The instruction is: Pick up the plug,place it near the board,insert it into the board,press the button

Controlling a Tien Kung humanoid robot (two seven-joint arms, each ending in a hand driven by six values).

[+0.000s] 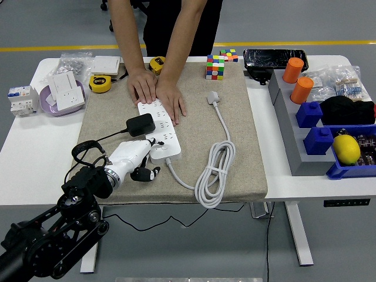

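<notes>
black plug (141, 124): a squarish adapter block with a thin black cord running off toward the table's left edge, seated on the white power strip (158, 130) about midway along it, on the beige mat (176, 111) left of centre. the strip is long, with rows of socket holes, lying slantwise from the mat's far left toward its near edge; its thick white cable (214, 170) leaves the near end, coils near the mat's near edge, and ends in one grey-white plug head (212, 97) lying loose on the mat toward the far edge. left hand (138, 160), white shell with dark fingertips, rests at the strip's near end, fingers curled down and grasping nothing; whether a fingertip touches the strip, cannot tell. two hands of a person: one (141, 86) flat on the mat by the strip's far end, the other (171, 100) flat on that end. two colour cubes (215, 67) at the mat's far edge. two yellow tape measures, one (100, 83) left of the mat, one (156, 63) behind the person's arms. purple bowl (51, 107) near the left edge holds white socket plates. grey rack (282, 97) near the right edge carries two orange cylinders (292, 69). blue bins (346, 169) at the right edge hold one yellow round fruit (346, 149) and a black bundle (346, 110).
</notes>
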